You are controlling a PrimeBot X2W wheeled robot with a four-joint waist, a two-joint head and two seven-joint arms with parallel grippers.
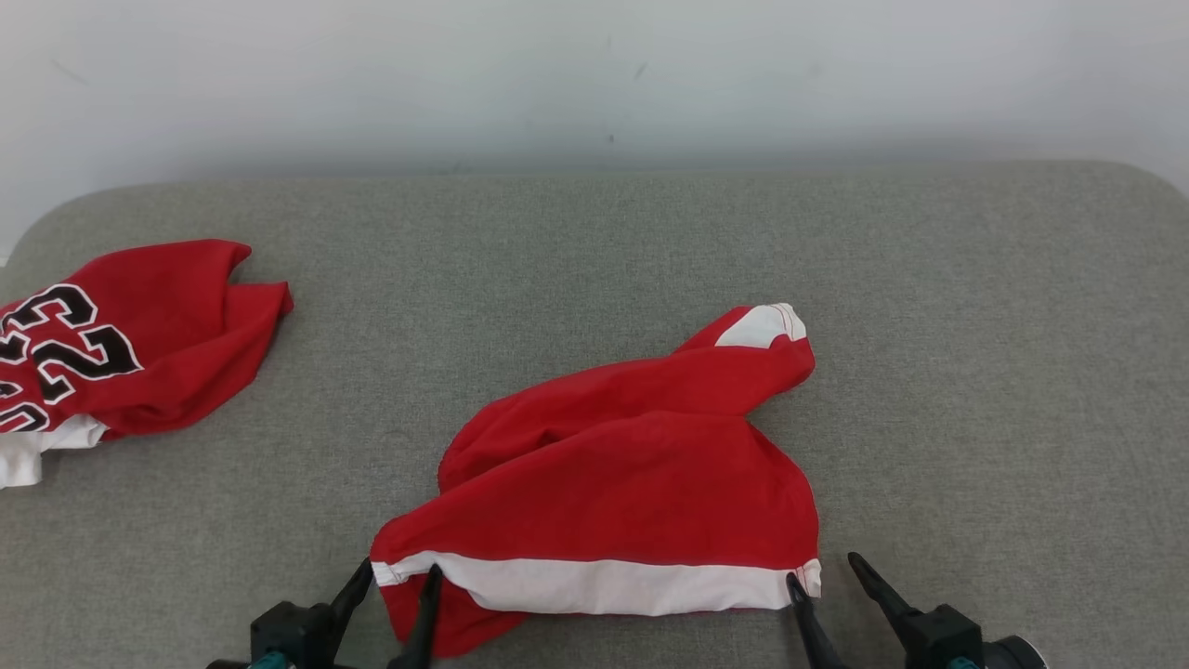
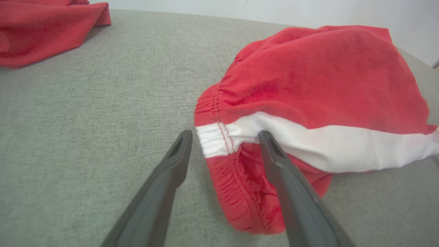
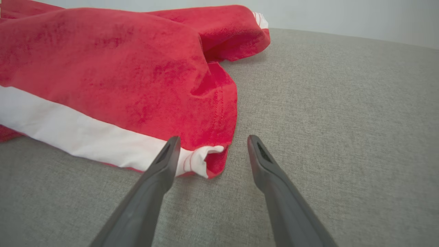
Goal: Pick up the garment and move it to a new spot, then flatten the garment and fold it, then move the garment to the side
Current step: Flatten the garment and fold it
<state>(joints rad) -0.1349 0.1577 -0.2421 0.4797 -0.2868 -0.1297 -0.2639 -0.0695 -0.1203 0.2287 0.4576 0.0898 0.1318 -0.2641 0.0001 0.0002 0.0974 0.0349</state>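
We have both grippers spread wide and holding nothing. The left gripper straddles the near left corner of the shorts, with one finger over the bare grey cushion outside the corner and the other over the cloth. The right gripper straddles the near right corner, where the white band ends between its fingers. The shorts lie crumpled just ahead of both grippers, one leg twisted away beyond the right one.

We see a few ways this could go wrong. At the left gripper a red flap is tucked under the band, so closing there may catch a single layer, or a bunched wad, and the shorts would hang lopsided. If either gripper slides forward before closing, it may push the corner away instead of pinching it. One weak grip would let that corner drop on the lift. Carrying the shorts outward past the left gripper risks landing them on the jersey lying well off that way.
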